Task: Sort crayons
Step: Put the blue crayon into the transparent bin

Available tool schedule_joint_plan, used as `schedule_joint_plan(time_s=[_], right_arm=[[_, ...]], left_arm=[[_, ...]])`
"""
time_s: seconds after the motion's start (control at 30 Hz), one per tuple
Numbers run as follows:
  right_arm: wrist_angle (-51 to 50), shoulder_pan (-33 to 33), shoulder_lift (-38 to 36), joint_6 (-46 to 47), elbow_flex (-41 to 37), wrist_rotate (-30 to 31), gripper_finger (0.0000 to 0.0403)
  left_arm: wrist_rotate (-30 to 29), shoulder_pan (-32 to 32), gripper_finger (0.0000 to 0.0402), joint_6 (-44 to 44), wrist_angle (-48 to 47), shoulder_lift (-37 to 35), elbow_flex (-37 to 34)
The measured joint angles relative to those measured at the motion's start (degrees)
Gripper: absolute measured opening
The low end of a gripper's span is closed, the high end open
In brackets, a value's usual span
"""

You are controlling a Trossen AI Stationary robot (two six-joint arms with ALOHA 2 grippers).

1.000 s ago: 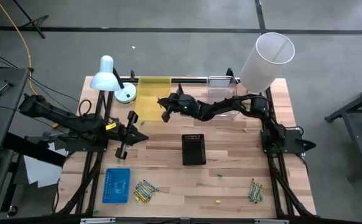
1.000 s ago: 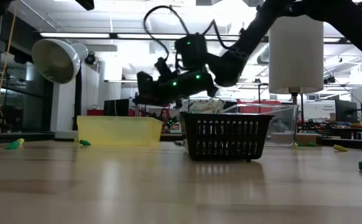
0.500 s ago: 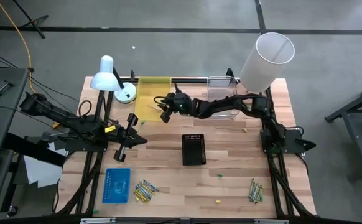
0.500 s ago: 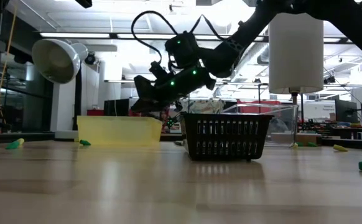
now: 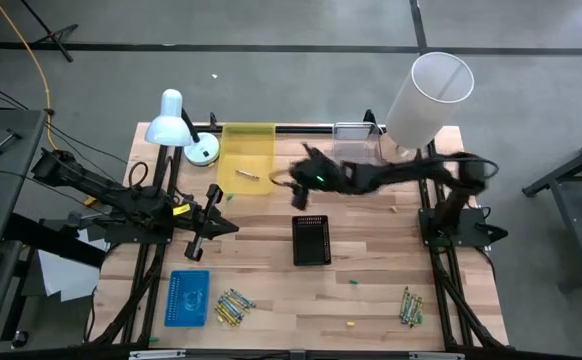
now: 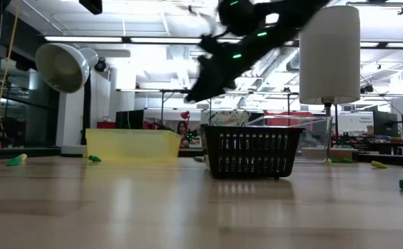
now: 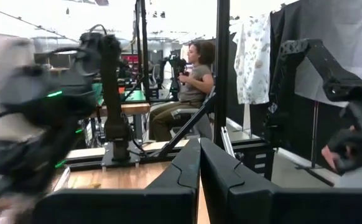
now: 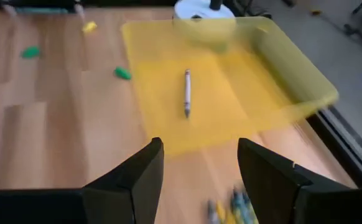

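right hand [image 8: 199, 163] open, one crayon [image 8: 186, 92] in yellow tray [image 8: 280, 74]

No legible text — a yellow label on the left arm, a white sign in the background.

One crayon [image 8: 186, 92] in one yellow tray [image 8: 280, 68]

Bare tabletop [image 5: 371, 290] around black basket [image 5: 311, 240]: open on near side and both flanks. Behind basket: right arm [image 5: 371, 178] stretched across, yellow tray [image 5: 246, 160], clear bin [image 5: 356, 135]. Lamp [image 5: 176, 120] and left gripper [image 5: 203, 220] block far-left flank. White cylinder [image 5: 429, 95] looms far right.
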Motion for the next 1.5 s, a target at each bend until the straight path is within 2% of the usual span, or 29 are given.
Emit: schedule_joint_plan(time_s=[0.1, 0.27, 0.37, 0.43, 0.7, 0.8, 0.9, 1.0, 1.17, 1.37, 1.5], right_arm=[[9.9, 4.3, -8.7, 3.5, -13.4, 3.5, 0.0199], [37.4, 12.8, -19.0, 6.9, -31.7, 4.9, 0.0199], [48.4, 16.2, -21.5, 5.8, -36.7, 5.5, 0.0199], [51.3, 17.5, -22.3, 4.6, -37.6, 5.4, 0.0199], [50.0, 19.0, -22.2, 1.6, -35.3, 5.2, 0.0199], [49.6, 19.1, -22.2, -1.2, -34.2, 5.1, 0.0199], [49.1, 19.1, -22.2, -3.0, -33.6, 4.9, 0.0199], [49.0, 19.1, -22.2, -3.5, -33.3, 4.9, 0.0199], [48.3, 19.1, -22.2, -3.2, -33.3, 4.9, 0.0199], [47.8, 19.1, -22.2, -2.6, -33.3, 4.9, 0.0199], [47.8, 19.1, -22.2, -1.3, -33.3, 5.0, 0.0199]], left_arm=[[-0.4, 0.0, 0.0003, 0.1, 0.0, 0.3, 0.0], [-5.1, 0.1, 0.0003, 2.4, 0.1, 1.9, 0.0], [-9.1, 0.1, 0.0003, 3.6, 2.2, 4.2, -0.1], [-10.4, 0.3, 0.0003, 4.7, 4.9, 6.0, 0.0], [-10.4, 2.6, 0.0005, 5.3, 8.2, 13.5, 0.0], [-10.4, 2.8, 0.0021, 3.0, 7.7, 16.4, 0.1], [-8.0, 1.0, 0.0054, -1.0, -0.5, 18.2, 3.0], [-5.8, -2.2, 0.0096, -4.7, -14.5, 19.7, 9.6], [-7.4, -8.8, 0.0151, -3.8, -34.5, 25.9, 22.0], [-7.5, -14.9, 0.0162, -1.5, -45.1, 36.7, 32.0], [-7.2, -17.1, 0.0158, -4.4, -51.2, 42.9, 35.4]])
